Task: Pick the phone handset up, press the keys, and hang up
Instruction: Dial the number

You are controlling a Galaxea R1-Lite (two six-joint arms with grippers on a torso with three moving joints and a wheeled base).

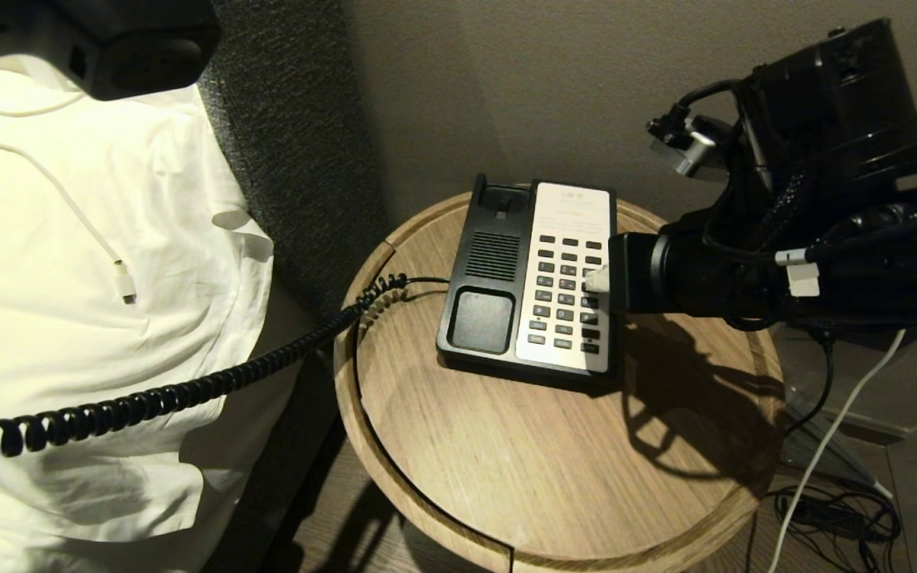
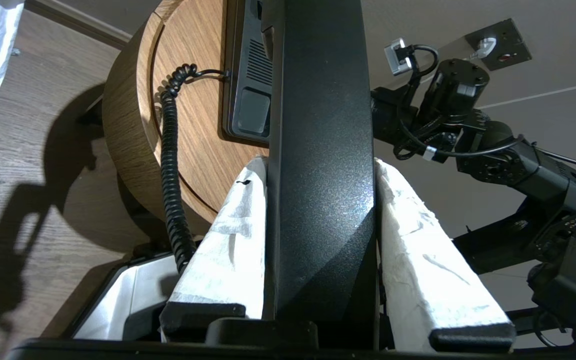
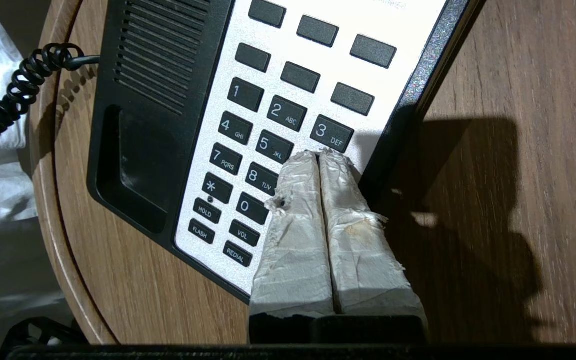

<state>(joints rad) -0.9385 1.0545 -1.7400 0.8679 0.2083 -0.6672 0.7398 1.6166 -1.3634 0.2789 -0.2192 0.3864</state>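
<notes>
The long black plastic phone handset (image 2: pixel 320 165) is clamped between the left claw's (image 2: pixel 320 210) white-wrapped fingers (image 2: pixel 228 240), lifted off the round wooden surface (image 1: pixel 538 469), its black coiled cord (image 1: pixel 148 398) trailing over the white bedding (image 1: pixel 68 239). The right claw (image 3: pixel 319 156), fingers pressed together, rests its tips on the dark grey rectangular keys (image 3: pixel 275 145) beside key 3, in the black-and-white phone base (image 1: pixel 498 255).

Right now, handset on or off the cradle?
Off. The phone base shows an empty cradle, and the left gripper is clamped on the phone handset away from it.
</notes>
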